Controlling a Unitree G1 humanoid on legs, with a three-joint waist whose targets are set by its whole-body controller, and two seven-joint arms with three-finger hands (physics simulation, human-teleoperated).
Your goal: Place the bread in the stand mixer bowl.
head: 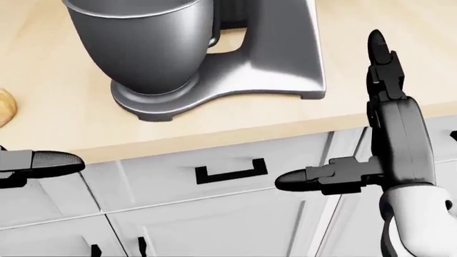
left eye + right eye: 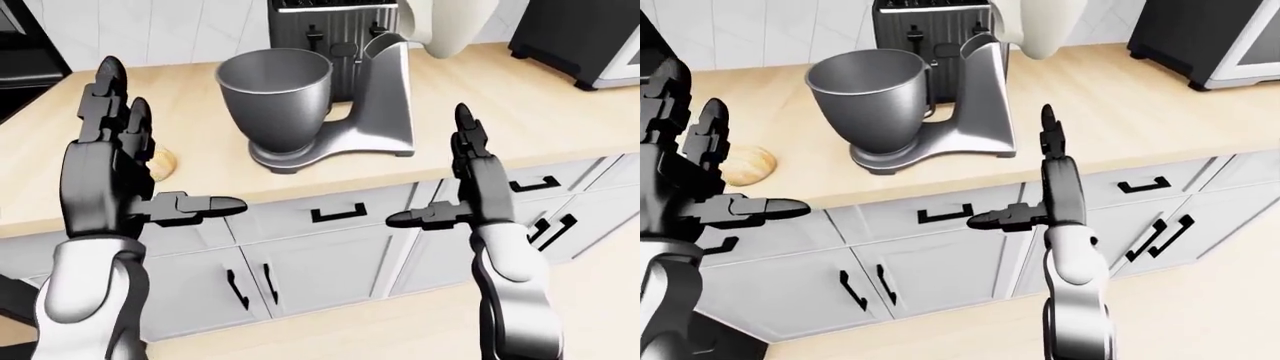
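We hold both hands empty, fingers spread: left hand [image 2: 105, 176], right hand [image 2: 478, 191]. Bread [image 2: 748, 165] lies on the wooden surface [image 2: 1120, 105], left-centre of the right-eye view, beside our left fingers, left of the stand mixer bowl [image 2: 274, 94].

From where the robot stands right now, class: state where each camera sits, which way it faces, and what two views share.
Head view: on the head, tilted steeply down at the counter edge; right hand open.
Left-eye view: on the head, looking over both arms at the grey metal stand mixer bowl; left hand open.
Right-eye view: its pair; golden bread roll on the pale wooden counter.
Shared: bowl, bread, both hands.
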